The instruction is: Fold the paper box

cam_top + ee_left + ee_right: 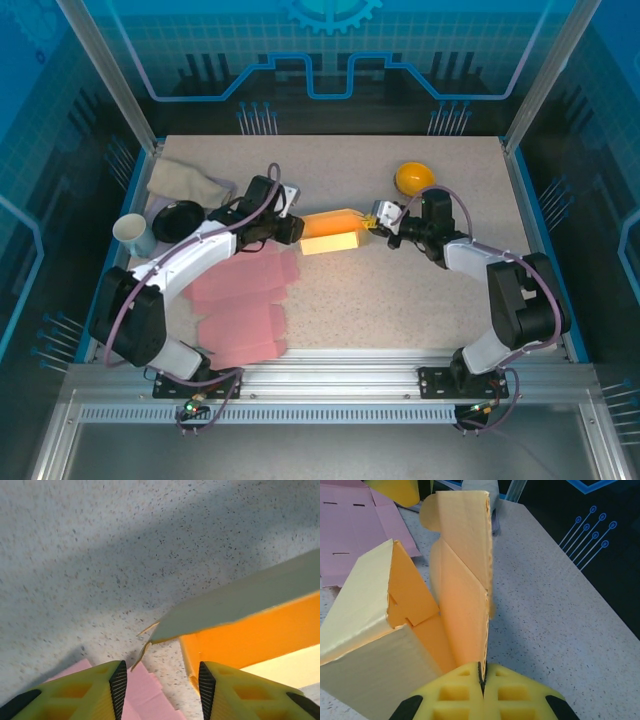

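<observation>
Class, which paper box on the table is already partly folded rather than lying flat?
The orange cardboard box at the centre: its walls stand up, and the right claw pinches one flap. The pink cardboard sheets lie flat.

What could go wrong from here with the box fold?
1. The right fingers pinch the flap of the orange box at its thin edge; a pull could tear or slip it.
2. The left fingers stand open beside the box with nothing between them; closing there may miss it or snag the pink sheets close by.
</observation>
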Robot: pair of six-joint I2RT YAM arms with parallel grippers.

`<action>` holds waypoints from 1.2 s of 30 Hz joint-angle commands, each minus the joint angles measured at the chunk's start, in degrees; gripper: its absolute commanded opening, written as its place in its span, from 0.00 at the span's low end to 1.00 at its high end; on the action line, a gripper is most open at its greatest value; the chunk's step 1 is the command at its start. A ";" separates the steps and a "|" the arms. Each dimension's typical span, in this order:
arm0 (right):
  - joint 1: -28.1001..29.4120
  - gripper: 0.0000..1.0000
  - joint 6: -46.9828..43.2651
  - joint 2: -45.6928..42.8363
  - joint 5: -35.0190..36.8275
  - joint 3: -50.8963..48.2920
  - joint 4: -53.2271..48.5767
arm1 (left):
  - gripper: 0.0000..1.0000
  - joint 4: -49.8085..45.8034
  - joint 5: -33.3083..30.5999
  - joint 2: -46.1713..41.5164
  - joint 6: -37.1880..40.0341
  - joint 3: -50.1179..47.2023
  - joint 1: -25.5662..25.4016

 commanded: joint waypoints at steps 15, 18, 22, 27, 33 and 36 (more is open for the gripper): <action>-3.91 0.00 3.64 -6.57 -11.09 6.93 -9.93 | 0.47 -1.16 11.60 -3.16 18.05 1.88 0.45; -4.47 0.00 5.06 -7.06 -12.27 6.85 -9.06 | 0.47 -0.49 10.43 -2.99 17.59 0.71 0.67; -5.02 0.00 6.17 -7.32 -13.43 7.19 -8.72 | 0.46 1.22 12.41 -4.68 15.48 -1.48 1.26; -4.04 0.00 1.76 -8.48 -8.75 7.22 -11.39 | 0.47 3.50 18.91 -8.92 11.13 -2.75 2.18; -2.12 0.00 6.07 -8.54 -0.88 0.99 5.26 | 0.73 9.24 12.90 -12.93 -15.55 -3.05 6.25; -1.09 0.00 11.28 -6.76 -0.34 -1.28 13.42 | 0.76 0.96 8.01 -10.37 -25.12 1.71 7.05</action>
